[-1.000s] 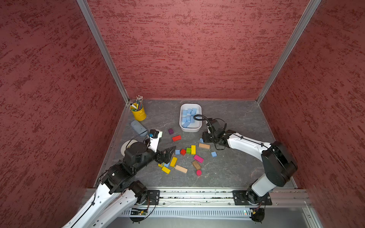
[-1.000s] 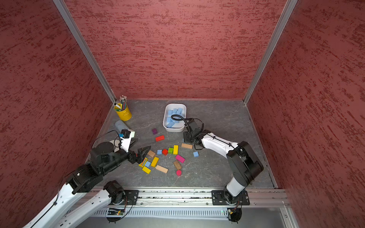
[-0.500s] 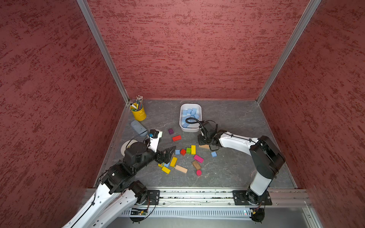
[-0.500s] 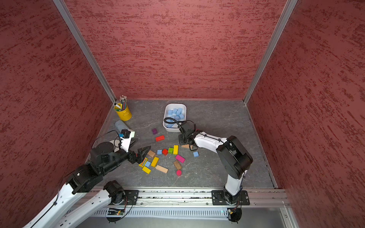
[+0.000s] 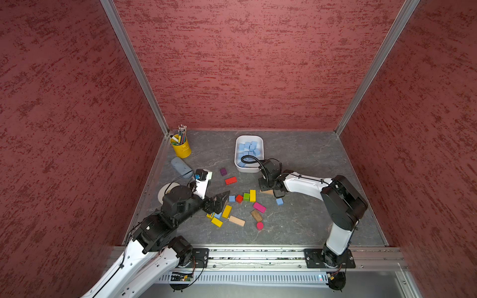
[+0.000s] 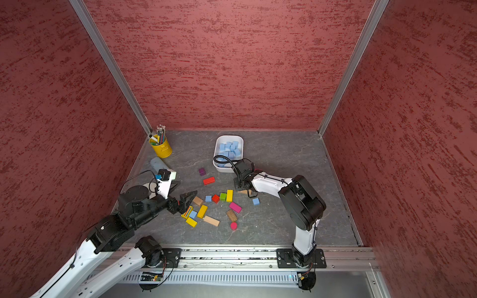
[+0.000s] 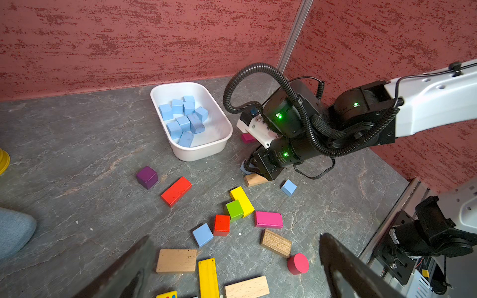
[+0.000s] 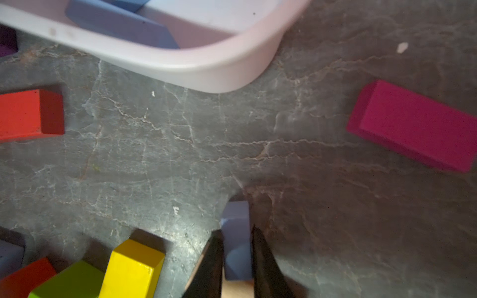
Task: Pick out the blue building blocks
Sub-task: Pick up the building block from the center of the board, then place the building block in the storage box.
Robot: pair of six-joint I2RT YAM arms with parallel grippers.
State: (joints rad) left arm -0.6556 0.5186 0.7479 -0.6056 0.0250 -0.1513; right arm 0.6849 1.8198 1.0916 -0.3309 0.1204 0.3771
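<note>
In the right wrist view my right gripper (image 8: pixel 236 232) is shut on a small blue block (image 8: pixel 236 219), down at the table beside a tan block (image 5: pixel 267 192). In both top views the arm hides this block; the gripper (image 5: pixel 265 184) sits just in front of the white tray (image 5: pixel 238 165), which holds several blue blocks (image 5: pixel 249 148). Loose blue blocks lie at the pile's left (image 5: pixel 232 198), at its right (image 5: pixel 279 201) and near my left gripper (image 5: pixel 218 215). My left gripper (image 5: pixel 223 197) hangs open over the pile's left edge, holding nothing; its dark fingers (image 7: pixel 124 271) frame the blocks.
Red (image 5: pixel 230 180), purple (image 5: pixel 223 171), yellow (image 5: pixel 252 195), green (image 5: pixel 246 196), pink (image 5: pixel 259 207) and wooden (image 5: pixel 236 220) blocks are scattered mid-table. A yellow pencil cup (image 5: pixel 182 148) and a grey-blue object (image 5: pixel 180 165) stand by the left wall.
My right gripper has come down from beside the tray to the table and closed on the blue block. The left arm has not moved.
</note>
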